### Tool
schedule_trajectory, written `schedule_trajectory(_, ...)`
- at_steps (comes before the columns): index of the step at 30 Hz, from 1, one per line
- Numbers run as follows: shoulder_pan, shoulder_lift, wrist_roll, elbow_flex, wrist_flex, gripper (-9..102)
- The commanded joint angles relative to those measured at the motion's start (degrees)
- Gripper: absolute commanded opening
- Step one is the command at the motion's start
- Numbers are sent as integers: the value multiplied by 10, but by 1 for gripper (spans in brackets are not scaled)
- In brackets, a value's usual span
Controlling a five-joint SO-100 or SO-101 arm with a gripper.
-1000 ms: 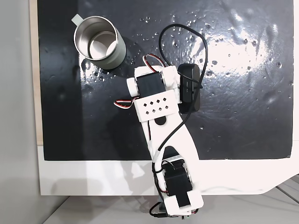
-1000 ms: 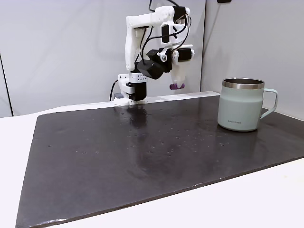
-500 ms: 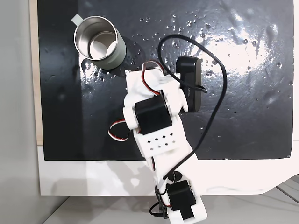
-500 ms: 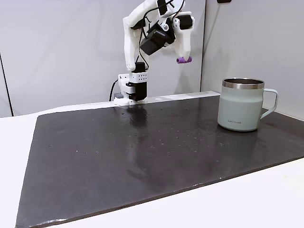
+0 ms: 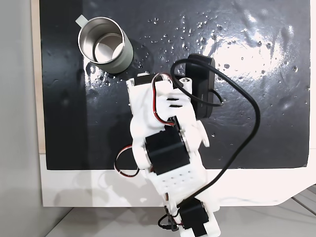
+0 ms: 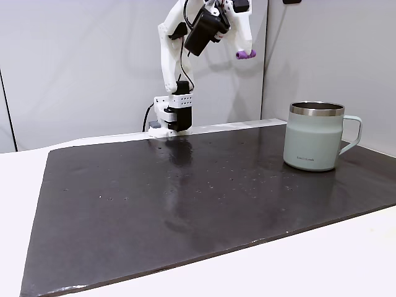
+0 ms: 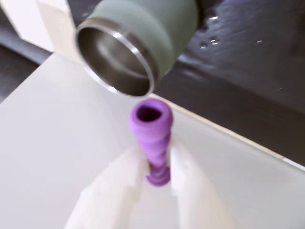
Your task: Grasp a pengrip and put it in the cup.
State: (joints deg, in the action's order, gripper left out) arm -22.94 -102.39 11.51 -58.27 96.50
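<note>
Purple pengrip (image 7: pixel 153 138) sits pinched by its lower end between the jaws of the gripper (image 7: pixel 157 174), raised high above the mat; cup (image 7: pixel 138 43) at 11 o'clock in the wrist view; shallow hold risks slipping, missing the rim.

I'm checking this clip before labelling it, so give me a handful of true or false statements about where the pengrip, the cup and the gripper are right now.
1. The gripper is shut on the pengrip. True.
2. The pengrip already lies inside the cup. False: it is held in the air, high above the mat.
3. The cup stands upright on the dark mat. True.
4. The cup lies tipped on its side. False: its open mouth faces up in both fixed views.
5. In the wrist view, the pengrip's open end sticks out past the fingertips. True.
</note>
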Motion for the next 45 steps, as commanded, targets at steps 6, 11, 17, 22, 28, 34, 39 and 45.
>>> schedule_trajectory(6,3,112,-9,137,-11,0)
schedule_trajectory(11,2,211,-9,230,-26,0)
schedule_trajectory(17,-14,297,-11,312,-46,0)
schedule_trajectory(22,-42,363,-19,384,-72,0)
schedule_trajectory(28,-98,403,-35,408,-79,0)
schedule_trajectory(34,-123,425,-42,421,-80,0)
schedule_trajectory(39,-114,424,-42,421,-76,0)
schedule_trajectory(45,-93,424,-44,422,-78,0)
